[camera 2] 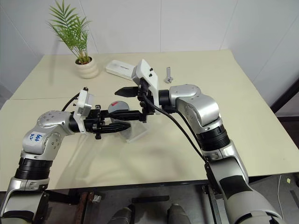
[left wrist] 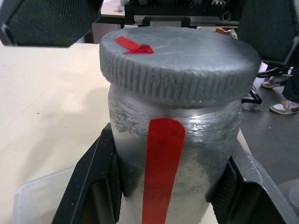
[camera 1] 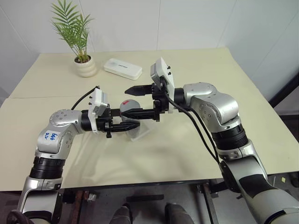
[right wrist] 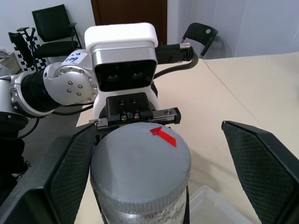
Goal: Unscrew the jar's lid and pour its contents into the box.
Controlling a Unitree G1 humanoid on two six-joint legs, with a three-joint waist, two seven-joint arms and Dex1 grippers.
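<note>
Left gripper sits at the centre of the head view, reaching in level from the left, its two black fingers clamped tight on the sides of the jar. The jar stands upright in that grip, silvery with a red strip down its front. The grey lid is on, ribbed round the edge, a small red mark on top.

Right gripper comes in from the right, level, fingers spread wide with one finger well off to the side of the lid and the other close beside it. Both fingers bracket the lid; whether either one touches it I cannot tell.

Just below the jar, the clear box rests on the table, a little below centre frame.

Further out, toward the upper left of the head view, a potted plant stands on the far side of the table, a white oblong case lies just right of it, and a small metal wrench lies further right.
</note>
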